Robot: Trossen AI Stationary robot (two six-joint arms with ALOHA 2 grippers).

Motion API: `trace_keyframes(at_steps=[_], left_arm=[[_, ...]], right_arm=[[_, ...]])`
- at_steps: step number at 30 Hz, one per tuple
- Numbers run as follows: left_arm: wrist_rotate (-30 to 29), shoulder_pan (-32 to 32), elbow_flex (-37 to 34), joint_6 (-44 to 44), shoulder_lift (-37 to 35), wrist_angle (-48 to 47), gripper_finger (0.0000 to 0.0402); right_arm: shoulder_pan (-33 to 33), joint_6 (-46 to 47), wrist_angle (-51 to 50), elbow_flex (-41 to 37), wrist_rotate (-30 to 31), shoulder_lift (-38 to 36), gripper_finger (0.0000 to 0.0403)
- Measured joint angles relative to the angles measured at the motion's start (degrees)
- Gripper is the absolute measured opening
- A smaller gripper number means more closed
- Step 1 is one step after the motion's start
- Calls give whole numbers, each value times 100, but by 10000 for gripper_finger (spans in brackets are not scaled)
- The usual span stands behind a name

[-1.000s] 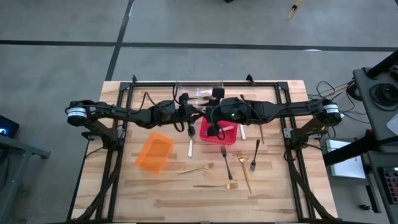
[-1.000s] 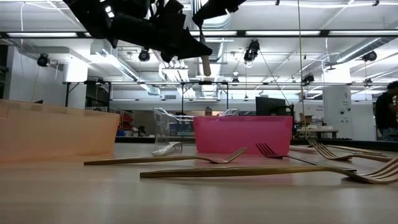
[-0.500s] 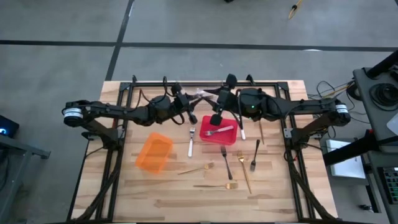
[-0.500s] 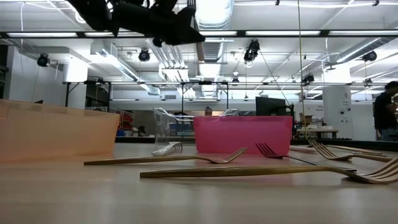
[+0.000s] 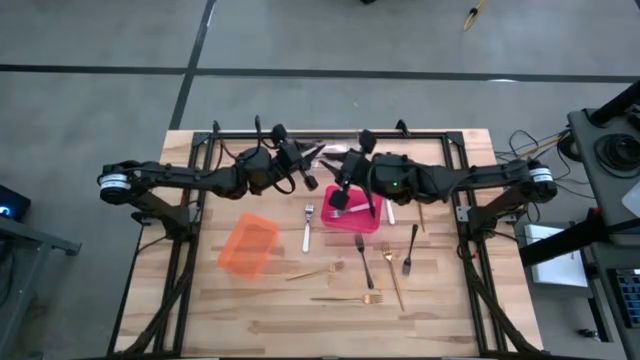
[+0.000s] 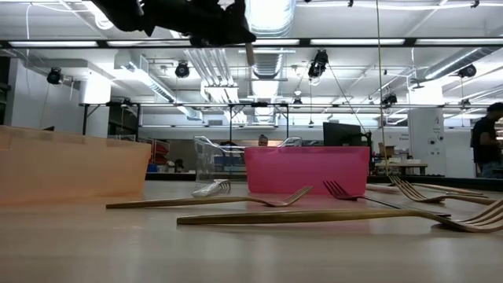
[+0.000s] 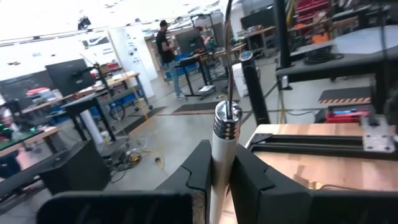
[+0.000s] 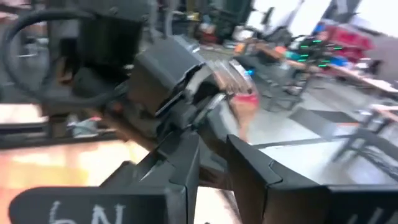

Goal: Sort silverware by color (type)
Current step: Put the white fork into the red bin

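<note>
My left gripper is high over the table's far middle, shut on a white-handled utensil. My right gripper hovers over the red bin, its fingers a little apart with nothing between them. A silver fork lies inside that bin. On the wood lie a white-handled fork, gold forks and black forks. My left gripper pinches the utensil's white handle between its two fingers, just below the chrome collar. The fingers point about level. The utensil is lifted clear and stands about upright: its thin metal shaft rises above the fingers, and its handle end points down.
An orange bin lies on the table's left half. A clear bin stands at the far edge behind the red one. Another white-handled piece lies right of the red bin. Bare wood spreads along the near edge.
My left gripper has risen with the utensil and drawn toward the table's far edge, turning as it went. My right gripper has lifted slightly over the red bin, and a silver fork now shows lying in that bin.
</note>
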Motion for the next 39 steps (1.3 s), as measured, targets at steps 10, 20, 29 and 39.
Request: trace_keyframes(at_steps=[10,20,29,39], left_arm=[[113,0,-4,0,-2,23,17],[237,0,-7,-30,2,18,17],[255,-7,-9,-77,9,52,17],[804,-59,-9,-307,9,21,17]], right_arm=[[74,186,174,-119,481,213,105],[38,-333,1289,-121,1420,671,165],[-81,-378,1466,-121,1173,745,150],[-222,-355,1444,-121,852,756,139]])
